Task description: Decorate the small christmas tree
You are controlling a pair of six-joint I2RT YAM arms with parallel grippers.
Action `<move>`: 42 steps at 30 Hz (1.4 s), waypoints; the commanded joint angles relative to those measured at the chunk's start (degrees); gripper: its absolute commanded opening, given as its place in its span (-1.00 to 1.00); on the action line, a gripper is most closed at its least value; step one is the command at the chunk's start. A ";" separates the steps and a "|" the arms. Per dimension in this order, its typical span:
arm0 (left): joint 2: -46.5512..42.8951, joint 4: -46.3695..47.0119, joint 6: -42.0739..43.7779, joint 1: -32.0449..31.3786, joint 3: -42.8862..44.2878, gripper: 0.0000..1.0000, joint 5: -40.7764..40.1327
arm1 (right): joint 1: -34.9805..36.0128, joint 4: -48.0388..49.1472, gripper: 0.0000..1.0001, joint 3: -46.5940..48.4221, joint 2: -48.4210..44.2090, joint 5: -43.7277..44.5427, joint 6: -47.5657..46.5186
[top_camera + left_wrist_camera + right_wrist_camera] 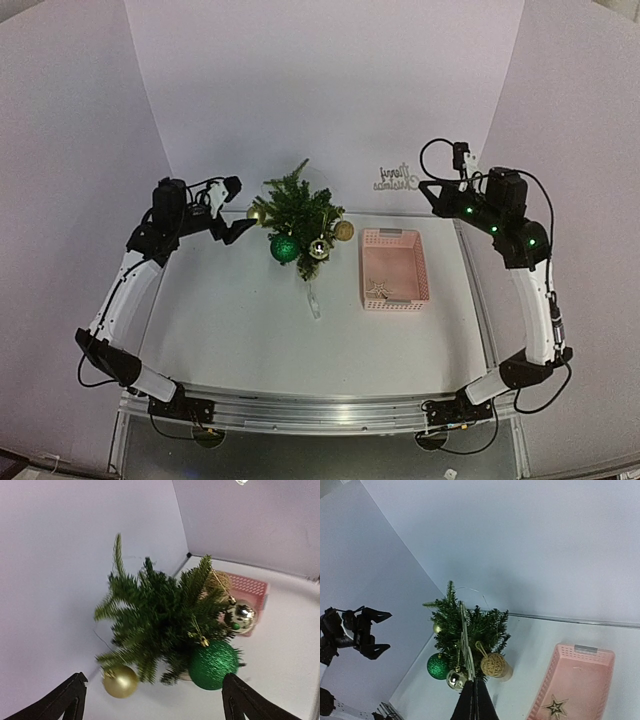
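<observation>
bench [230,320] is pale, walled left, right and far. small christmas tree [298,210] stands at the far middle of it, leaning a bit. pink basket [395,268] sits just right of the tree, not touching.

left gripper [244,206] hangs just left of the tree, fingers spread wide with nothing in them. right gripper [473,685] is at the far right, well apart from the tree, fingers pressed shut. a thin pale strand [465,640] runs out from their tips; it's the script sign, pinched.

on the tree i see:
- green glitter ball [285,248], near side
- shiny gold ball [319,247] beside it
- twine ball [343,231], right
- matte gold ball [255,213], left

star [378,289] lies in the basket's near left corner. script sign [393,178] is held up in the right gripper's fingertips.
</observation>
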 commanded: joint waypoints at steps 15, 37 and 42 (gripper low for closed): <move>3.73 74.12 76.16 -22.60 -24.66 0.93 -5.48 | 18.56 44.03 -1.00 -18.27 3.17 10.52 22.90; 11.19 90.06 81.69 -23.87 -21.01 0.64 -13.46 | 25.02 52.73 -1.00 -24.94 3.80 18.76 29.71; 11.18 85.67 81.97 -23.86 -19.40 0.57 -18.58 | 25.51 53.72 -1.00 -26.69 3.92 18.06 31.24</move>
